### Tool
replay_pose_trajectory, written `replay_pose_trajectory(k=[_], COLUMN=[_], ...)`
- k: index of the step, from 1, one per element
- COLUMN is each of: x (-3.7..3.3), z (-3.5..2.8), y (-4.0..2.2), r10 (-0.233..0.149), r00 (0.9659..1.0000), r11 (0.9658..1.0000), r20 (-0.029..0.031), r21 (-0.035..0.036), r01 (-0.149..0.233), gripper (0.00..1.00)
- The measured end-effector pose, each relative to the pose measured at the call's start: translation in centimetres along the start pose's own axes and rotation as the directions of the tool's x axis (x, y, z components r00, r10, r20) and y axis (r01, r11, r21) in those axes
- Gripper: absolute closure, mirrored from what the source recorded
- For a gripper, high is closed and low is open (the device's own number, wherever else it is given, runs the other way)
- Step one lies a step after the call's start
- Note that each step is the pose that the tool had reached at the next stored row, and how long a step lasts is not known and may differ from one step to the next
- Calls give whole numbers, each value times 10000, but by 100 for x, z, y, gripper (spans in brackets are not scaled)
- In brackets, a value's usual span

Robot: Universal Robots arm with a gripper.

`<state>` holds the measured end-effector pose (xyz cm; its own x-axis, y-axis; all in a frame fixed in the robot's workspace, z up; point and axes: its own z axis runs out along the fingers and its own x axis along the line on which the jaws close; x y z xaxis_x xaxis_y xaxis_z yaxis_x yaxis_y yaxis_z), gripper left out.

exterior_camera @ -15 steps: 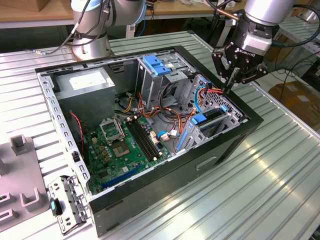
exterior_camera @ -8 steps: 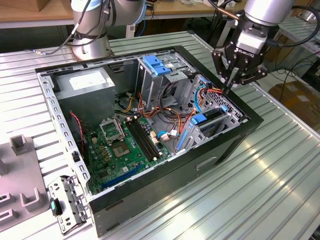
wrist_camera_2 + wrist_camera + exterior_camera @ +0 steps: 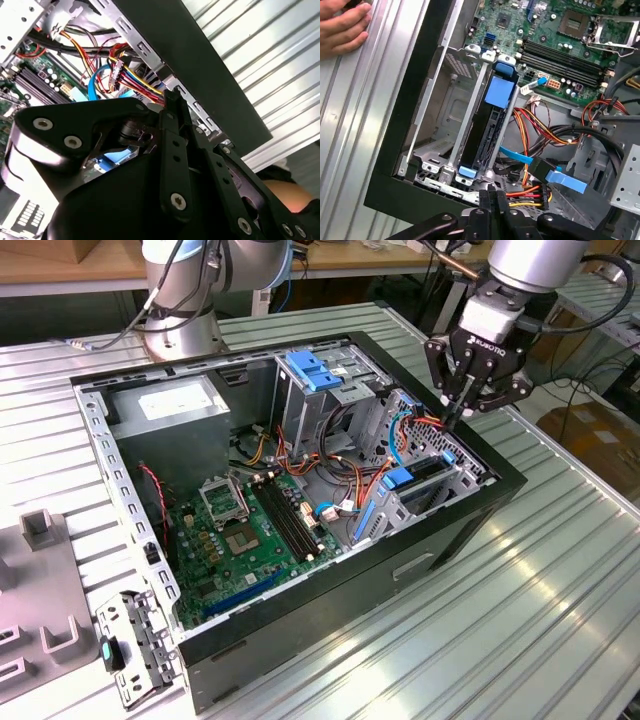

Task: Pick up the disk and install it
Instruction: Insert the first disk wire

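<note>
The gripper (image 3: 462, 410) hovers with its fingers nearly closed, holding a coloured power cable, over the far right corner of the open computer case (image 3: 500, 502). The disk (image 3: 485, 135) stands on edge in the drive cage (image 3: 451, 125) just beside it, blue bracket (image 3: 500, 91) showing. A person's hand (image 3: 342, 27) rests on the table.

Arm (image 3: 530, 260): silver-grey rounded joint housings, black cable trailing off the wrist. Gripper (image 3: 455, 405): matte black, angular linkage fingers with silver hex screws (image 3: 178, 201) at the pivots, white lettering on its body, silver-grey coupling above.
</note>
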<state>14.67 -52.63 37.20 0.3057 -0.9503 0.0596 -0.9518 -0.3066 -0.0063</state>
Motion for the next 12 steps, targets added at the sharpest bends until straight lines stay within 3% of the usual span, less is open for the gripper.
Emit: replay_pose_trajectory(k=[2,4,7,10,12], x=[0,-1,-5,-29,-36], z=[3,12,24,25,29], y=[0,0,10,85,103], r10=[456,946,1359,1412,1571], r00=[9990,9955,9907,9900,9876], r11=[9990,9955,9907,9899,9875], r20=[-3,-7,-13,-14,-16], r21=[-27,-55,-80,-83,-93], r01=[-456,-946,-1359,-1412,-1571], gripper=[84,84,84,84,84])
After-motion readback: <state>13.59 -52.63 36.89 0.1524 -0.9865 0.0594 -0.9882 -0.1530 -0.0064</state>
